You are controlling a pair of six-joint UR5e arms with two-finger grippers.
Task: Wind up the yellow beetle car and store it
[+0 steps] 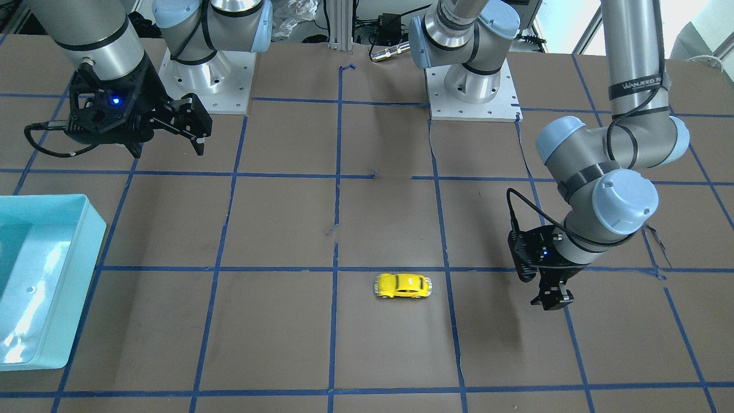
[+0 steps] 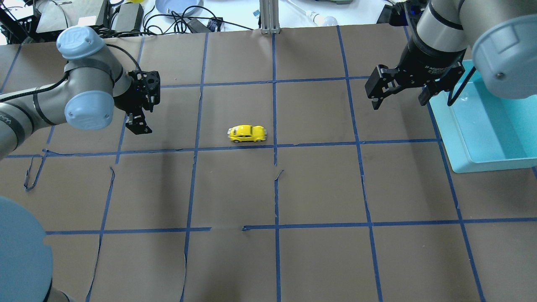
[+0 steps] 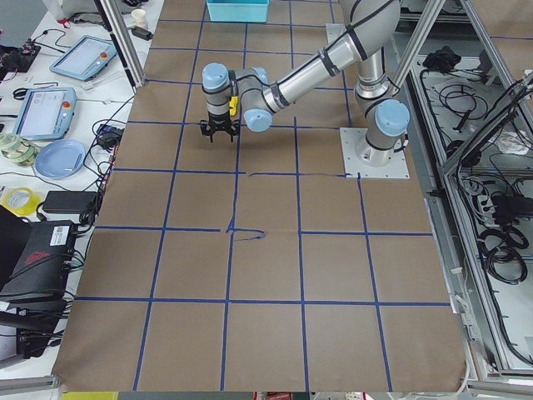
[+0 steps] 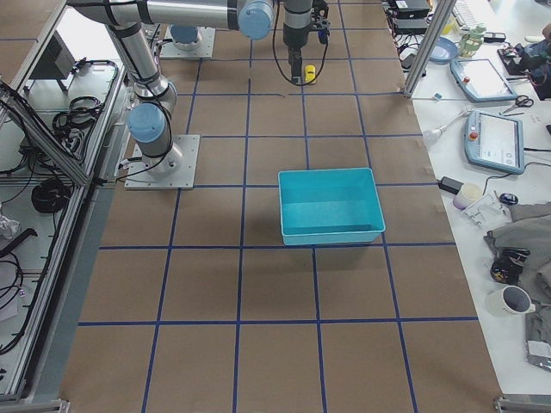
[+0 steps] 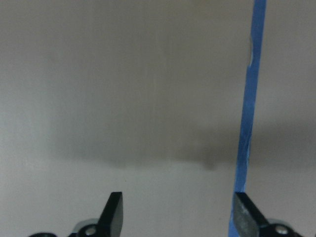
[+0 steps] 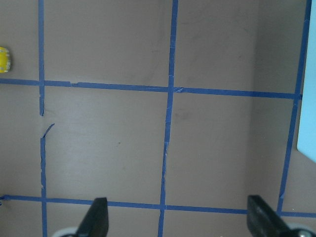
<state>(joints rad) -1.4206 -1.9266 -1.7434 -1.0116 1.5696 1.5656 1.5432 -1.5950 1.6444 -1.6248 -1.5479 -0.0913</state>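
Note:
The yellow beetle car stands on its wheels on the brown table near the middle, also seen from the front and at the left edge of the right wrist view. My left gripper is open and empty, pointing down close to the table, about one grid square to the car's left; it also shows from the front and in its wrist view. My right gripper is open and empty, held high beside the bin, far right of the car.
A light blue bin stands at the table's right edge in the overhead view, also visible from the front and from the right end. Blue tape lines grid the brown table. Cables and devices lie beyond the far edge.

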